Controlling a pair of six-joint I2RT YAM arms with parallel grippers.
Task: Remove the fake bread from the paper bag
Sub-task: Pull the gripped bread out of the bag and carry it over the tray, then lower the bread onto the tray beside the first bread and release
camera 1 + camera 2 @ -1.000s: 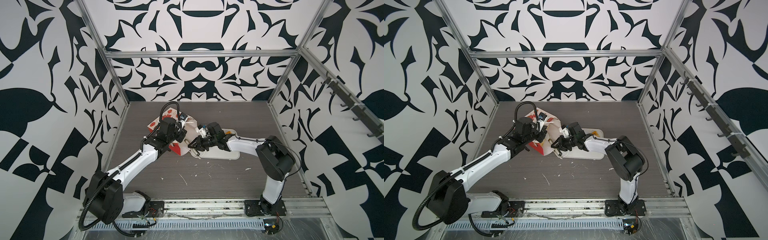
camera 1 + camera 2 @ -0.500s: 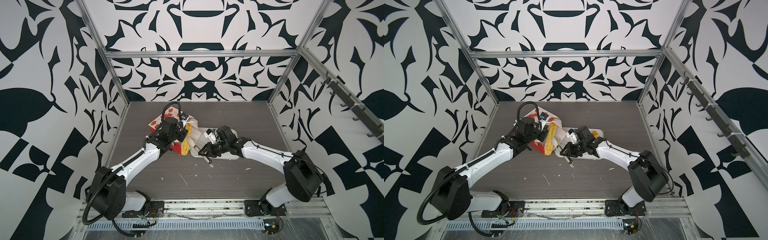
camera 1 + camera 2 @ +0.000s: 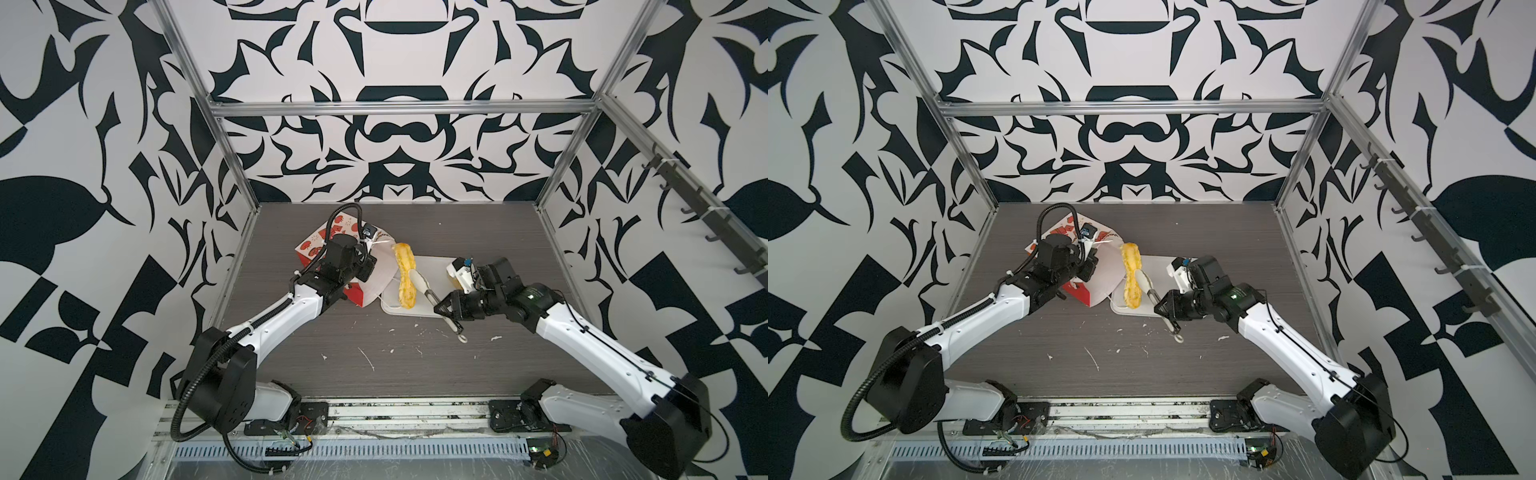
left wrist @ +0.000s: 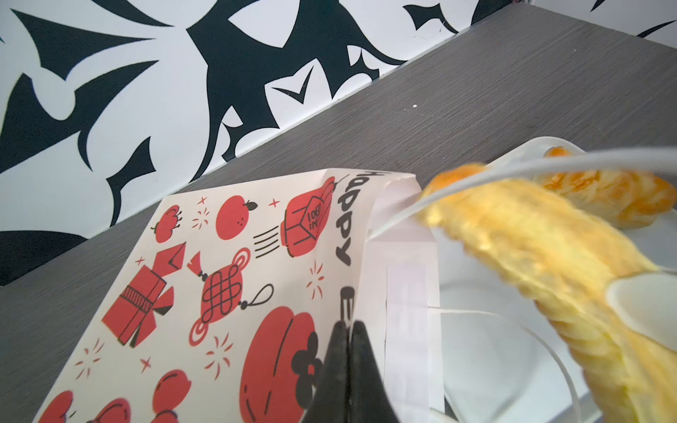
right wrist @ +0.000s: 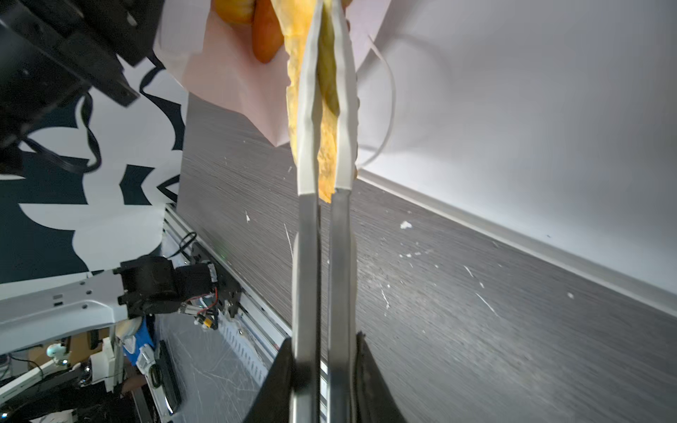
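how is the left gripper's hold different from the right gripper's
The left gripper pinches the bag directly, by its rim; the right gripper clamps tongs, which in turn squeeze the long twist. The left gripper sits at the bag's mouth; the right gripper is nearer the front, by the tray's near corner. Both are shut on something.

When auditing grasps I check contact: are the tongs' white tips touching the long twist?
Touching. The right wrist view shows the tongs pressing their white tips against both sides of the long twist, with no gap.
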